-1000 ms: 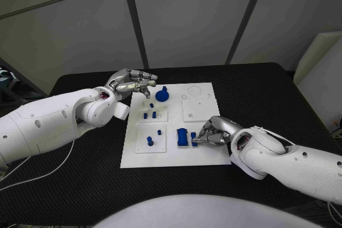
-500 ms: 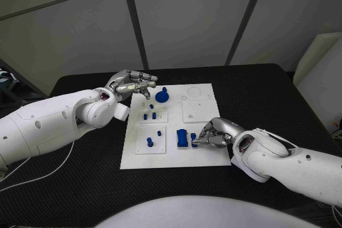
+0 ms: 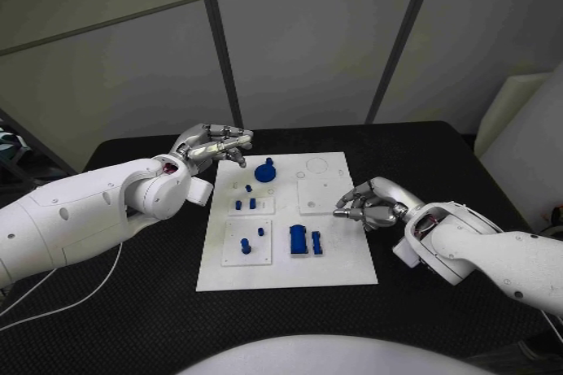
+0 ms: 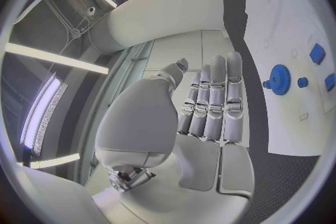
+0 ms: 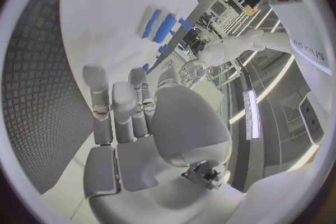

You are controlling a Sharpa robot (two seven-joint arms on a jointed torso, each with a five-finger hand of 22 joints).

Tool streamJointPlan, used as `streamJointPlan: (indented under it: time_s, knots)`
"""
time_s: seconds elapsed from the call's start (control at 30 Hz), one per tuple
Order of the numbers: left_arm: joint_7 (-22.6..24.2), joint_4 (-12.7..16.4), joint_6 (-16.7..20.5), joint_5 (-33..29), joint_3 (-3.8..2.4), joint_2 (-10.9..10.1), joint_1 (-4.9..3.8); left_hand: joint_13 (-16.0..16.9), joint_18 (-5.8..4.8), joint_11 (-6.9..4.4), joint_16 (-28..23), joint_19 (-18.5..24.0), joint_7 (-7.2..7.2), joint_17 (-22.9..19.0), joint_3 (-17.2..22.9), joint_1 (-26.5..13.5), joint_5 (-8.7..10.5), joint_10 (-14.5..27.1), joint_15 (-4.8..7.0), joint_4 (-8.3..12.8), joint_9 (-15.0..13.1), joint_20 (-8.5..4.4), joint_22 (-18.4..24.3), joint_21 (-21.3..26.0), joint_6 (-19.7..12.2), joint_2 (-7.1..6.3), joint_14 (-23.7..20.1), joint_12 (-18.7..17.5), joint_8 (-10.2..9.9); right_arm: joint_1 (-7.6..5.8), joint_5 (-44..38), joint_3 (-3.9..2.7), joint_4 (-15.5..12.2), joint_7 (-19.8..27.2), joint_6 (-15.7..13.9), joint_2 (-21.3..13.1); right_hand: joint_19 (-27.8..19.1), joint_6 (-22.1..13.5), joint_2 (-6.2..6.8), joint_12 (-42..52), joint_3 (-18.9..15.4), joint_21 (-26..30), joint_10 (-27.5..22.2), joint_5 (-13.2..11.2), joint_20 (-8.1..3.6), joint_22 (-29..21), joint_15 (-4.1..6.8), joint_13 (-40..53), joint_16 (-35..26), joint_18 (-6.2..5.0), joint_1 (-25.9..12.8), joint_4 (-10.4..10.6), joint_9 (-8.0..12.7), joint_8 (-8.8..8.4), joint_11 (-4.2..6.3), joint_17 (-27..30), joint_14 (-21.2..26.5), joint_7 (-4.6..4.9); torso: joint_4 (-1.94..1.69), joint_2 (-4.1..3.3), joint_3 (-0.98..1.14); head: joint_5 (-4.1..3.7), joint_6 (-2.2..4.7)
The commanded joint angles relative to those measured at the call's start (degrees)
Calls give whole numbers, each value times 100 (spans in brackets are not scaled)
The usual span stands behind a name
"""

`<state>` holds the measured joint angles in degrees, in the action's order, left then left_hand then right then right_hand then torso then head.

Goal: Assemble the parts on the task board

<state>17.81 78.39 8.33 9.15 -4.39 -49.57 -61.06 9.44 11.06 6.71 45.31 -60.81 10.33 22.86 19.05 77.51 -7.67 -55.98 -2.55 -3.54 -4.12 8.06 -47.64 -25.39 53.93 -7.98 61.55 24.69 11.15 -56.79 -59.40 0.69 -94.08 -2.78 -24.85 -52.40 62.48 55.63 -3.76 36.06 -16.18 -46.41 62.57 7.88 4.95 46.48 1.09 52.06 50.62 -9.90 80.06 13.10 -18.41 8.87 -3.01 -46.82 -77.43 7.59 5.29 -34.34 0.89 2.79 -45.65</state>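
Observation:
The white task board (image 3: 334,257) lies in the middle of the black table. On it stand a blue gear-like part (image 3: 266,172), small blue pegs (image 3: 246,202) and two taller blue blocks (image 3: 305,240). My left hand (image 3: 214,145) hovers off the board's far left corner, fingers stretched side by side and holding nothing; the gear (image 4: 279,78) lies just beyond its fingertips (image 4: 213,64). My right hand (image 3: 369,202) hangs over the board's right edge, fingers half bent, nothing in them. The blue blocks (image 5: 159,25) stand apart from it.
Grey wall panels rise behind the table's far edge. A pale box (image 3: 517,123) stands off the table at the right. A thin cable (image 3: 71,281) trails over the black mat at the left. Bare mat (image 3: 434,159) surrounds the board.
My right hand has come off the blue blocks and moved away to the board's right edge; the blocks stay standing. The camera has shifted. My left hand keeps its place.

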Motion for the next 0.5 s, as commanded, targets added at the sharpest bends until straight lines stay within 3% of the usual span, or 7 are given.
streamJointPlan:
  time_s: [0.03, 0.1, 0.17, 0.23, 0.3, 0.4, 0.5]
  knots:
    - [343, -129, 202, -422, -5, 58, -9, -80, -70, 45, -472, 248, 11, -241, -125, 9, 18, 82, -62, -45, 9, 77, 282, 378, -82, 27, -237, -111, 22, -122, 1996, -12, 369, 1108, 60, 84, -262, -8, -85, -567, 10, 705, -265, 28, 84, -547, -84, -496, -1162, -54, 153, -84, 28, -49, -67, 840, 370, 84, -1, 158, -67, -13, 161]
    - [406, -225, 270, -496, -5, 109, -10, -168, -71, 57, -975, 452, 14, -485, -181, 87, 11, 62, -130, -74, 6, 155, 573, 730, -98, 83, -352, -217, 46, -182, 2535, -65, 694, 1381, 161, 206, -410, -10, -204, -1158, 48, 1253, -452, 30, 176, -944, -202, -1088, -1865, -65, 357, -173, 80, -113, -172, 1152, 596, 139, 1, 227, -104, -27, 215]
    - [463, -325, 322, -549, -5, 166, -10, -265, -76, 66, -1488, 706, -13, -696, -204, 157, 6, -30, -186, -111, 7, 238, 890, 1111, -87, 123, -381, -352, 53, -212, 2912, -130, 985, 1581, 255, 342, -550, -36, -269, -1630, 52, 1768, -428, -18, 309, -1325, -275, -1702, -2485, -47, 492, -235, 163, -216, -266, 1456, 796, 228, 7, 267, -127, -46, 338]
    - [540, -481, 396, -631, -5, 254, -10, -406, -57, 69, -2070, 974, -37, -894, -213, 246, 5, -189, -249, -161, 14, 377, 1325, 1573, -64, 133, -298, -580, 25, -236, 3306, -203, 1365, 1820, 372, 537, -837, -78, -351, -2010, 104, 2278, -471, -28, 444, -1675, -466, -2211, -3116, -10, 682, -328, 256, -333, -348, 1791, 1265, 217, 19, 338, -159, -48, 415]
    - [621, -658, 489, -721, -6, 358, -11, -516, -51, 106, -2532, 1175, -66, -1030, -218, 288, 6, -304, -325, -223, 17, 495, 1667, 1906, -18, 147, -325, -797, -17, -250, 3552, -291, 1719, 1998, 465, 736, -1008, -119, -390, -2299, 122, 2693, -466, -44, 578, -1982, -592, -2663, -3578, -12, 787, -398, 361, -448, -412, 2098, 1515, 245, 31, 371, -175, -37, 484]
    - [733, -925, 637, -861, -6, 524, -11, -575, -55, 191, -3056, 1511, -111, -1199, -250, 323, 3, -339, -479, -280, 26, 637, 2022, 2184, -4, 165, -578, -1061, -107, -261, 3817, -396, 2270, 2238, 574, 1072, -1010, -176, -420, -2622, 114, 3186, -389, -58, 737, -2403, -688, -3311, -4095, -64, 798, -486, 558, -517, -484, 2542, 1596, 237, 56, 423, -179, 7, 585]
    - [812, -1174, 769, -939, -7, 691, -10, -577, -57, 317, -3506, 1939, -157, -1385, -338, 352, 4, -263, -610, -305, 39, 786, 2369, 2194, -44, 181, -837, -1358, -239, -266, 3938, -456, 2705, 2379, 664, 1351, -891, -194, -469, -2875, 152, 3633, -288, -44, 827, -2831, -751, -3920, -4512, -69, 758, -636, 792, -523, -527, 3019, 1549, 220, 70, 465, -170, 54, 614]
